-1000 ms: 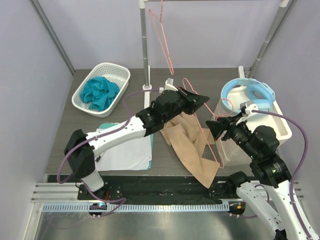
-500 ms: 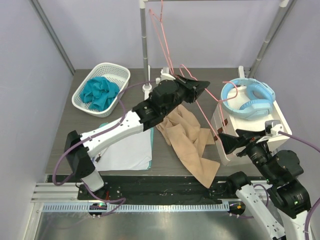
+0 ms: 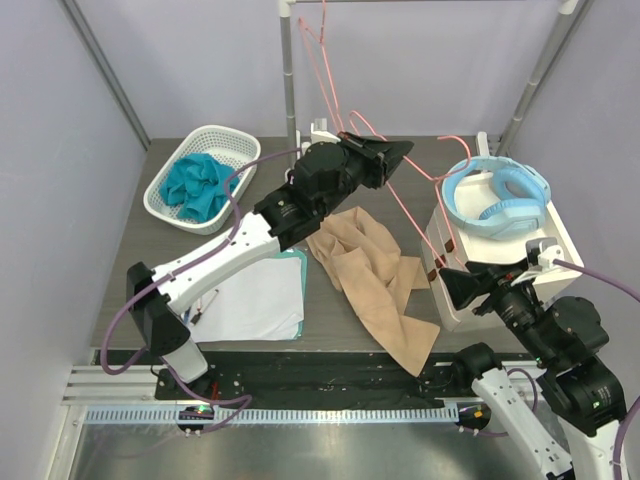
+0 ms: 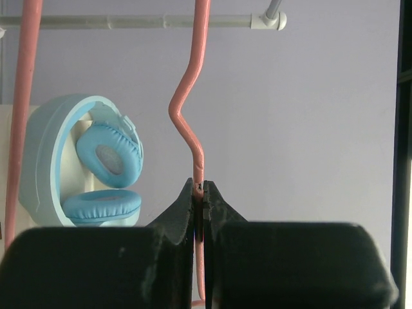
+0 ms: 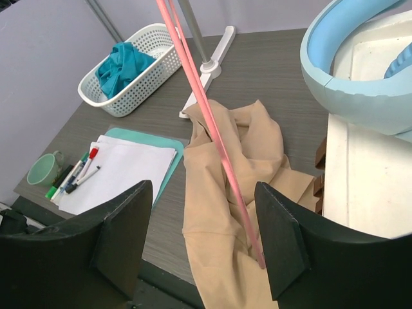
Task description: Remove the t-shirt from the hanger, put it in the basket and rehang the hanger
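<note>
One tan t-shirt [image 3: 370, 270]; left end effector [image 3: 398, 152] on one hanger [image 5: 219, 154] of two

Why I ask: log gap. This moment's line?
left hand shut on pink wire hanger; right hand open; tan fabric t-shirt on dark table

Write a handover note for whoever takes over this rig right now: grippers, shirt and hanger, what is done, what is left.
Left gripper: jaws shut on the pink hanger, raised above the table.
Right gripper: jaws open, holding nothing.
T-shirt: crumpled on the table beneath the hanger's wire.
Done: T-shirt seems mostly off; whether the wire's low end is clear of it cannot be told.
Left: probably lift the hanger clear and confirm.
</note>
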`<state>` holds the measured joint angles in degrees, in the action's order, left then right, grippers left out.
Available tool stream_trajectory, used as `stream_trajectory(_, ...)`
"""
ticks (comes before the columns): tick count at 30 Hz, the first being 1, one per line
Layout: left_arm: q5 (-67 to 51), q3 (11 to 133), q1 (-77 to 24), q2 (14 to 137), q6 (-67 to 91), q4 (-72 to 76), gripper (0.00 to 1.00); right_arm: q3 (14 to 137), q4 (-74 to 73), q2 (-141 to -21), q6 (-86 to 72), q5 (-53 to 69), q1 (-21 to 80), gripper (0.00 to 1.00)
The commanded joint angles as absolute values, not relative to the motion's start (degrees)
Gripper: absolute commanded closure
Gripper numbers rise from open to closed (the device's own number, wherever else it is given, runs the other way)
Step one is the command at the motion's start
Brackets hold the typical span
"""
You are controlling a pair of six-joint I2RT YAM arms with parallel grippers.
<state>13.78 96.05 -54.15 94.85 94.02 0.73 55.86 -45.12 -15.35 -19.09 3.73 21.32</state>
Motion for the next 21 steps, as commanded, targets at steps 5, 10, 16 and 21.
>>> stream_trajectory(5, 11.3, 99.1, -54.5, 93.4, 97.6, 1.0, 1.0, 54.9, -40.8, -17.6, -16.9, 5.1, 21.5, 0.31)
stream_trajectory(10, 11.6, 99.4, -55.0, 93.3, 98.0, 0.7, 1.0, 53.4, -37.5, -17.8, -17.1, 6.6, 21.6, 0.34)
stream_trajectory(16, 11.5, 100.9, -57.0, 94.9, 97.6, 0.6, 1.0, 51.8, -32.4, -18.5, -17.0, 7.6, 21.5, 0.59)
stream_trajectory(21, 12.8, 100.4, -57.8, 94.5, 95.1, 2.9, 1.0, 52.2, -31.3, -18.0, -18.2, 7.6, 21.5, 0.99)
